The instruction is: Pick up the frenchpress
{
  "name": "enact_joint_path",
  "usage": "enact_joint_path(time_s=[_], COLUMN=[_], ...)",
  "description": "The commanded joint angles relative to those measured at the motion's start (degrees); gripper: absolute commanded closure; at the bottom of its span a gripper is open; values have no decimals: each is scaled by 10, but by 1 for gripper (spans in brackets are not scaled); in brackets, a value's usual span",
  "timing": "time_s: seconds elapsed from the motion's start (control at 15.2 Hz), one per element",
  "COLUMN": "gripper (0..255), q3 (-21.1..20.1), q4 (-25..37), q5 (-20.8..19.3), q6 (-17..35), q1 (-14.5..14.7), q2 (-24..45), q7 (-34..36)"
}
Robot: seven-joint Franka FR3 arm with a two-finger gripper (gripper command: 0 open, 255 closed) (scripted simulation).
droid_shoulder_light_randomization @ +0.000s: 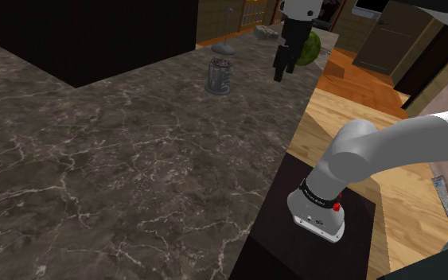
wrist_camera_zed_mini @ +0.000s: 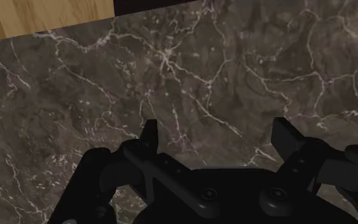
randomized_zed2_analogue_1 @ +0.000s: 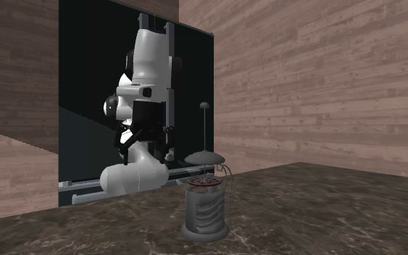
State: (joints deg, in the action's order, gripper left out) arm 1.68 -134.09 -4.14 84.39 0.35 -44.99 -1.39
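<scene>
Frenchpress [droid_shoulder_light_randomization: 220, 77]: stands upright on the dark, white-veined marble counter [droid_shoulder_light_randomization: 95, 175], toward the far end in the shoulder view and well apart from the dark stand [droid_shoulder_light_randomization: 317, 239] at the lower right. Reads as a grey, see-through cylinder on a round base, with a reddish ring at the mouth, a domed lid raised above it on a thin rod, and a small knob at the rod's top (plainest in the second exterior view, frenchpress [randomized_zed2_analogue_1: 204, 206] near the middle of the counter [randomized_zed2_analogue_1: 325, 210]). Touches nothing but the marble.

Gripper [droid_shoulder_light_randomization: 280, 73]: hangs in the air at the shoulder view's right of the frenchpress, near it but clearly apart, pointing down over the counter close to the edge that meets the wooden floor [droid_shoulder_light_randomization: 349, 119]. Hangs from the white arm [droid_shoulder_light_randomization: 389, 143], which bends up from the stand. Partly overlaps a round green thing [droid_shoulder_light_randomization: 311, 46] farther back.

In the second exterior view, gripper [randomized_zed2_analogue_1: 146, 148]: sits left of the frenchpress, about level with the raised lid and behind it from that camera, against a black area [randomized_zed2_analogue_1: 86, 72] between plank walls [randomized_zed2_analogue_1: 318, 80].

Fingers spread wide, clasping nothing. Frames bare marble between the black fingertips [wrist_camera_zed_mini: 149, 130] in the wrist view, with a strip of wooden floor [wrist_camera_zed_mini: 37, 16] past the counter's edge.
</scene>
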Motion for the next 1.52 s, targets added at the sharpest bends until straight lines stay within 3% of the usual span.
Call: enact_joint_path(time_s=[0.0, 0.92, 1.45], gripper=[0, 0, 0], q3=[0, 13, 14], q4=[0, 47, -9], q5=[0, 24, 24], q6=[0, 307, 371], q1=[0, 84, 87], q2=[0, 92, 89], q7=[0, -131, -137])
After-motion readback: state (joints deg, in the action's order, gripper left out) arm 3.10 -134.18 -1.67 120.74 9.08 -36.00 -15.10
